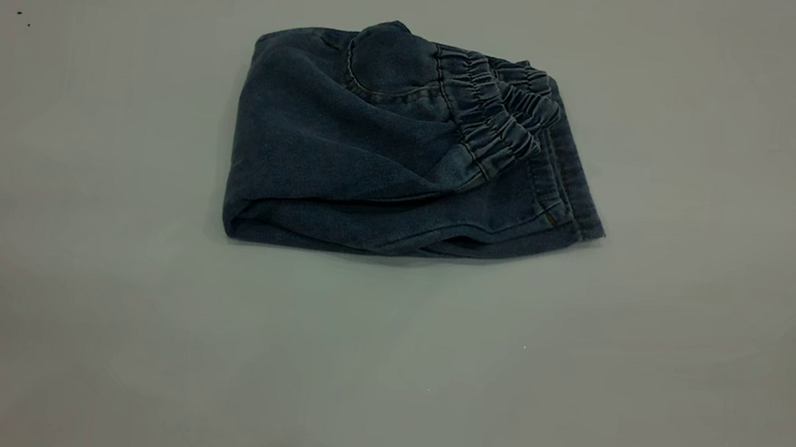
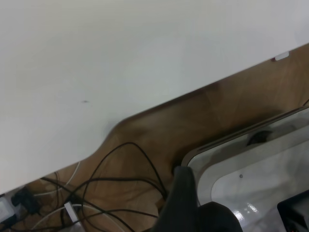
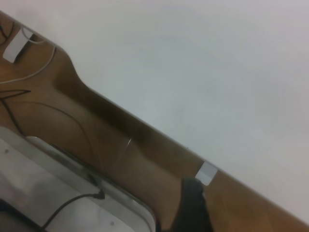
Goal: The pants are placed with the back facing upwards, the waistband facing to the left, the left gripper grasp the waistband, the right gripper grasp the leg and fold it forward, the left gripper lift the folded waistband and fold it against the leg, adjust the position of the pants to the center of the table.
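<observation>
Since the pants [image 1: 407, 155] already sit folded mid-worktop [image 1: 51, 285], nothing more remains; both grippers parked off-edge, finger state can't tell.

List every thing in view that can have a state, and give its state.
pants: folded into a compact bundle, lying flat on the table, nothing touching them.
waistband: ruched, folded over on top, at the bundle's right side.
table: bears only the pants.
left gripper: off the table's edge, holding nothing.
right gripper: off the table's edge, holding nothing.
</observation>
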Motion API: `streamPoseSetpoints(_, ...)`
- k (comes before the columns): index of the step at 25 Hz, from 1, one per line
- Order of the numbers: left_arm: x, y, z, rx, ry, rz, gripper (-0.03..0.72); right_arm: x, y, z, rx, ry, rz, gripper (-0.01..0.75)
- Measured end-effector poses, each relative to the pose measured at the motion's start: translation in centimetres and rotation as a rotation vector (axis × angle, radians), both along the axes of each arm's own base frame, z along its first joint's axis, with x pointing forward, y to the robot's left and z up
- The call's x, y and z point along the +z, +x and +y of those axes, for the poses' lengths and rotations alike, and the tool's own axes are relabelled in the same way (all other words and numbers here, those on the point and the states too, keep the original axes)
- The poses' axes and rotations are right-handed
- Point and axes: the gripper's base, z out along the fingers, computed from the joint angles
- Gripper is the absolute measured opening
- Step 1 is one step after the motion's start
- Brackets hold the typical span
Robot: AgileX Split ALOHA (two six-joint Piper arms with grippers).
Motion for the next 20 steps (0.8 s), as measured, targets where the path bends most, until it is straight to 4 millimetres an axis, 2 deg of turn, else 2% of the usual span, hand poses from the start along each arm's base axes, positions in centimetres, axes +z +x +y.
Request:
streamPoseSetpoints(7, 0.0, 0.0, 0.0, -0.001, -0.001, 0.0, 0.59, 0.0, 0.0, -0.1, -0.019, 0.002, 0.002, 0.468)
streamPoseSetpoints(13, 0.1, 0.1, 0.8, 0.123, -0.007, -0.014, 0.59, 0.1, 0.4, -1.2, -0.277, 0.023, -0.009, 0.468)
streamPoseSetpoints(16, 0.4, -0.5, 1.4, 0.202, -0.013, -0.062, 0.59, 0.4, -0.3, -1.9, -0.377, 0.046, -0.072, 0.468)
streamPoseSetpoints(20, 1.0, -1.9, 1.8, 0.262, -0.026, -0.168, 0.59, 0.8, -2.0, -2.3, -0.404, 0.094, -0.192, 0.468)
